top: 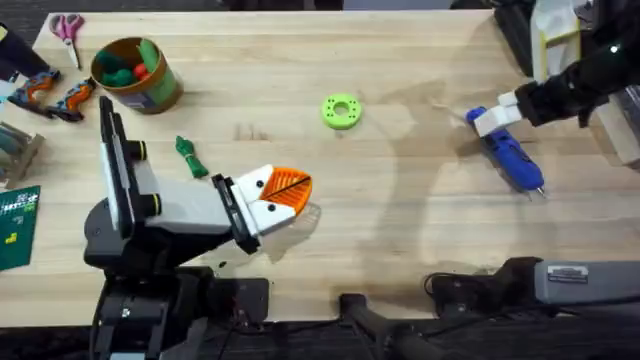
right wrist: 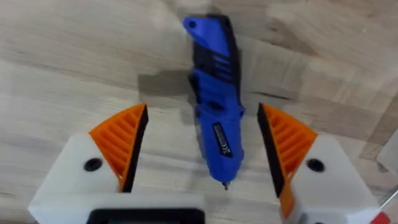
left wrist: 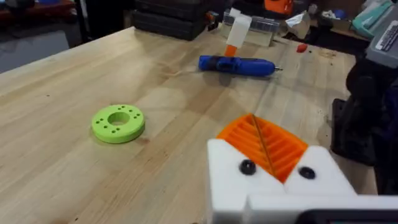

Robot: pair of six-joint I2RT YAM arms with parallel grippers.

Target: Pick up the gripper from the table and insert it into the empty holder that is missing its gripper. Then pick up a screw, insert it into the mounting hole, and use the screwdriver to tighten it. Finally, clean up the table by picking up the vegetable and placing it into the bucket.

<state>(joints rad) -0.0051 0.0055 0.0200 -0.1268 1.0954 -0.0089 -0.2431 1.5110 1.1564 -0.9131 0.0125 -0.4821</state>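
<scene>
The blue screwdriver (top: pixel 516 160) lies on the table at the right, its metal bit pointing toward the front. My right gripper (top: pixel 490 120) hovers over its rear end. In the right wrist view the right gripper (right wrist: pixel 202 121) is open, its orange pads on either side of the screwdriver (right wrist: pixel 214 106) without touching it. My left gripper (top: pixel 287 189) sits low at front left, orange tips (left wrist: pixel 261 144) pressed together, shut with nothing in it. The dark green vegetable (top: pixel 190 157) lies just behind it. The olive bucket (top: pixel 150 90) stands at the back left. The loose gripper, the empty holder and the screw are out of view.
A bright green ring disc (top: pixel 341 111) lies mid-table, also seen as the disc (left wrist: pixel 118 122) in the left wrist view. Scissors (top: pixel 68 28), orange-handled tools (top: pixel 50 95) and a green board (top: pixel 15 225) crowd the left edge. White and yellow equipment (top: pixel 555 35) stands at the back right.
</scene>
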